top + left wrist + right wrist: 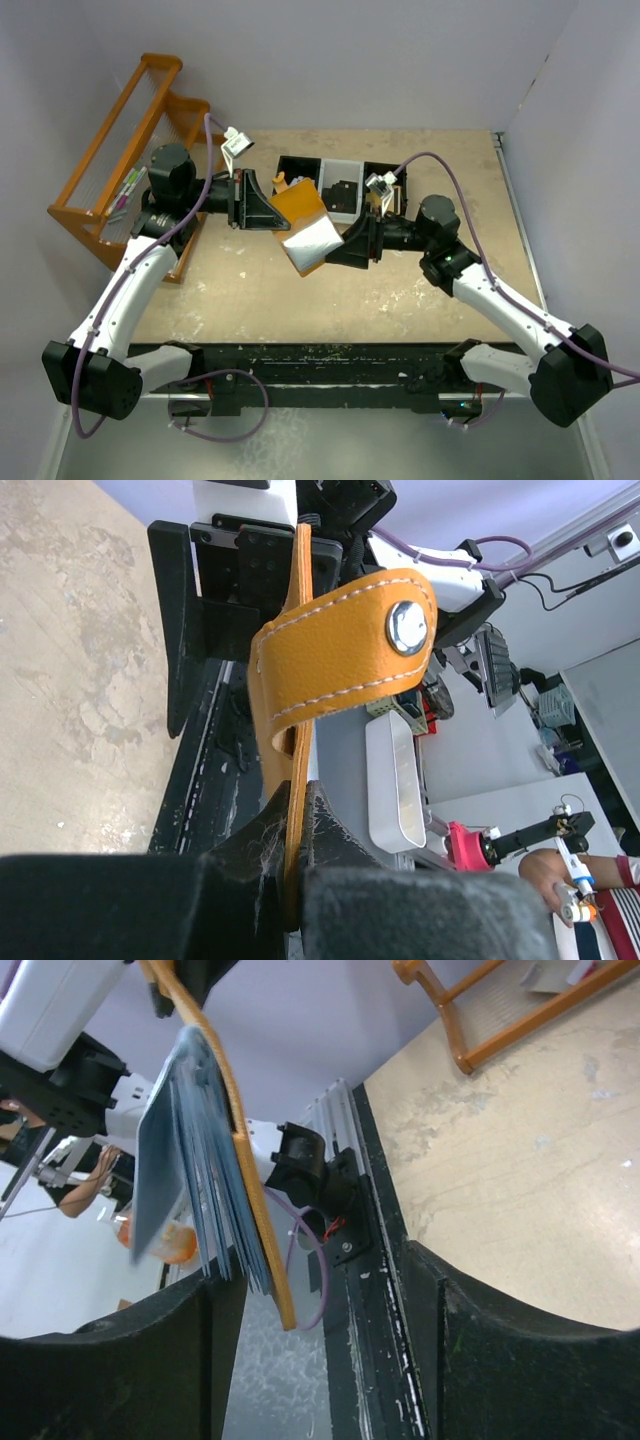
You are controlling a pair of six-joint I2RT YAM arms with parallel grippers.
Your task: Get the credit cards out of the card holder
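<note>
The card holder (298, 203), tan-orange, hangs open in the air above the table's middle, its pale inner panel (312, 243) drooping toward the right arm. My left gripper (262, 205) is shut on its orange edge. The left wrist view shows that edge pinched between the fingers (330, 850), with the snap tab (345, 650) above. My right gripper (345, 245) is open. In the right wrist view the holder's orange lower edge (262, 1240) sits just inside the left finger (150, 1360). Thin blue-grey leaves (190, 1160) fan out there; I cannot tell credit cards from panels.
A black three-compartment tray (300, 162) stands behind the holder at the table's back. An orange wooden rack (130, 150) stands at the far left, also in the right wrist view (450, 1010). A black rail (330, 355) runs along the near edge.
</note>
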